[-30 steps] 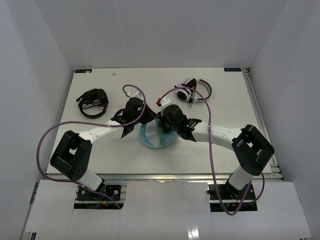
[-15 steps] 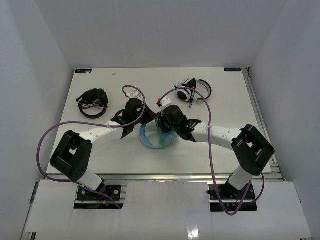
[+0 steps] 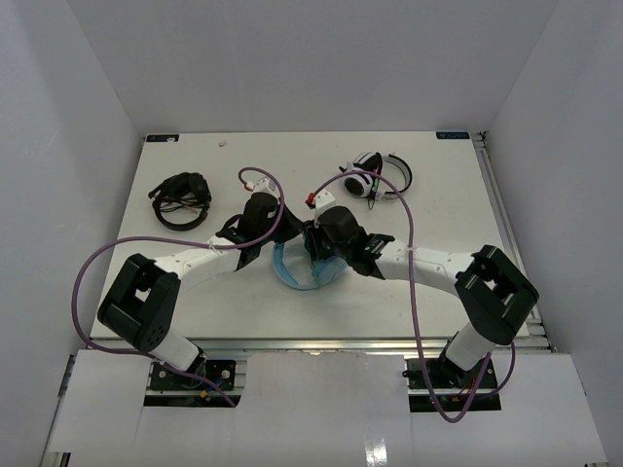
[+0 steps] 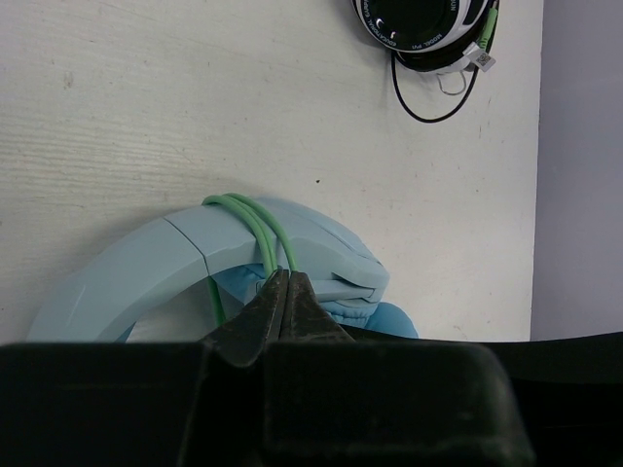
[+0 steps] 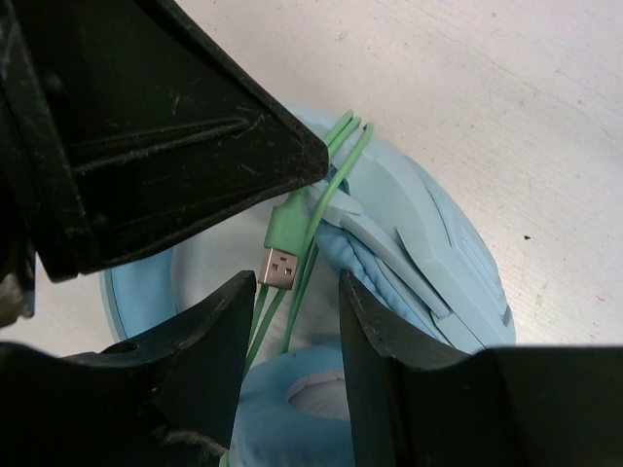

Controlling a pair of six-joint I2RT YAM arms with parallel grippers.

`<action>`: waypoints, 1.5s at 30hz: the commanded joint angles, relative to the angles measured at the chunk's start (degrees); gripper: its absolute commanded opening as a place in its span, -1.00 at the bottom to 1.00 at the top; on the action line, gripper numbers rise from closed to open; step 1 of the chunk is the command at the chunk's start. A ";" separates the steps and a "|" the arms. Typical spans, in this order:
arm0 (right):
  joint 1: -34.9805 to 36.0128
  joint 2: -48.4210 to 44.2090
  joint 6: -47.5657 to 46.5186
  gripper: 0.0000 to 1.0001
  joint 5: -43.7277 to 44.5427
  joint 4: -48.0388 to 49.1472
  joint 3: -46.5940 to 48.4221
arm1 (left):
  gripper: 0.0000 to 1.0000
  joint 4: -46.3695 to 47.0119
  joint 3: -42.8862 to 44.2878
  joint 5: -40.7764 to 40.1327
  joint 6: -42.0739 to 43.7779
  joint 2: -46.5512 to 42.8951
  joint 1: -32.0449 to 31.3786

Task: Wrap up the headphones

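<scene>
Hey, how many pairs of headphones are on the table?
3: black headphones at the back left, white-and-black headphones at the back, right of centre, light blue headphones in the middle between the left hand and right hand. No others show.

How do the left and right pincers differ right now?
The left pincer is shut on the green cable; the right pincer is open, gripping nothing. The left pincer sits by the wrapped loops; the right pincer frames the loose USB plug. Both work at the blue headphones.
</scene>
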 commanded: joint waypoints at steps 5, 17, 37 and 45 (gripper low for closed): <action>0.15 -5.14 -0.60 -0.06 2.30 3.51 -1.91 | -1.00 -0.14 -0.50 0.06 0.77 -0.21 -0.36; 0.17 -9.98 -0.87 -0.34 3.68 4.89 -3.75 | -1.00 -0.47 -0.56 0.06 1.00 -0.56 -0.36; 0.51 -2.66 -2.08 -0.42 1.48 6.22 0.32 | -1.00 -1.08 -1.19 -1.96 1.39 -2.48 -0.36; 0.77 -3.00 -2.08 -0.42 1.74 6.59 -0.02 | -1.00 -1.17 -1.74 -2.68 1.84 -2.68 -0.36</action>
